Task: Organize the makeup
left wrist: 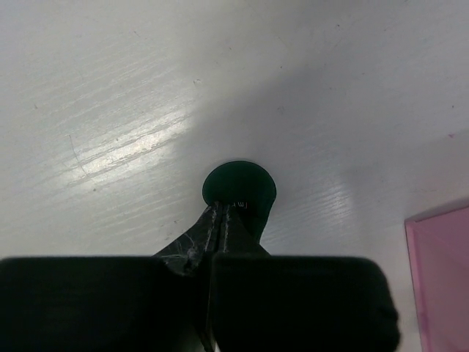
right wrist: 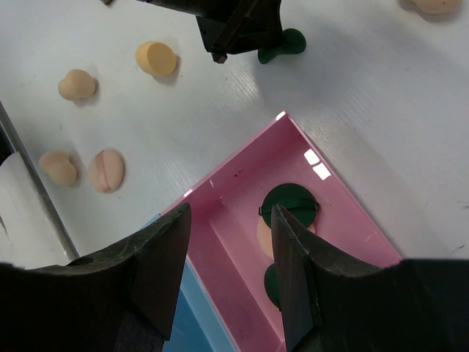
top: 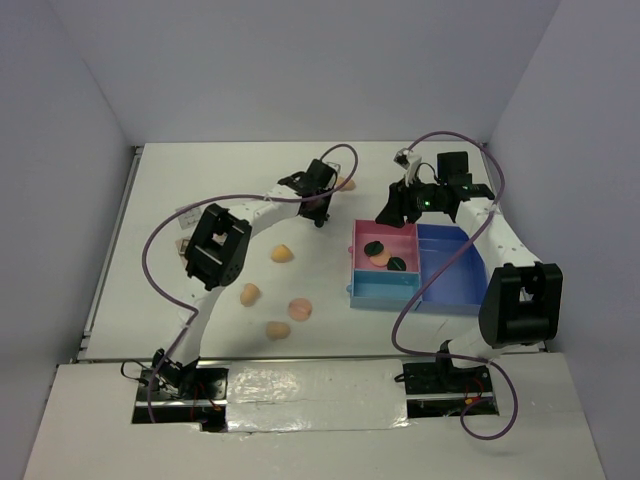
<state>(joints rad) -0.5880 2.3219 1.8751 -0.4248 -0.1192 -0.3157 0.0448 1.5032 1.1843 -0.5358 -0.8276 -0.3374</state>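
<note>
My left gripper point(left wrist: 220, 210) is shut on the edge of a dark green gourd-shaped sponge point(left wrist: 239, 187), low over the white table, left of the tray's pink corner. It also shows in the top view point(top: 321, 218) and the right wrist view point(right wrist: 236, 33), with the green sponge at its tip. My right gripper point(right wrist: 230, 213) is open and empty above the pink compartment point(right wrist: 242, 183), which holds two green discs point(right wrist: 289, 205) and a flat peach pad point(right wrist: 264, 236). Several peach sponges point(top: 283, 254) lie loose on the table left of the tray.
The pink-and-blue tray point(top: 440, 290) stands right of centre, and its large blue compartment point(top: 450, 262) shows nothing inside. One peach sponge point(top: 345, 183) lies behind the left gripper. Small items point(top: 183, 243) lie by the left arm's elbow. Grey walls enclose the table.
</note>
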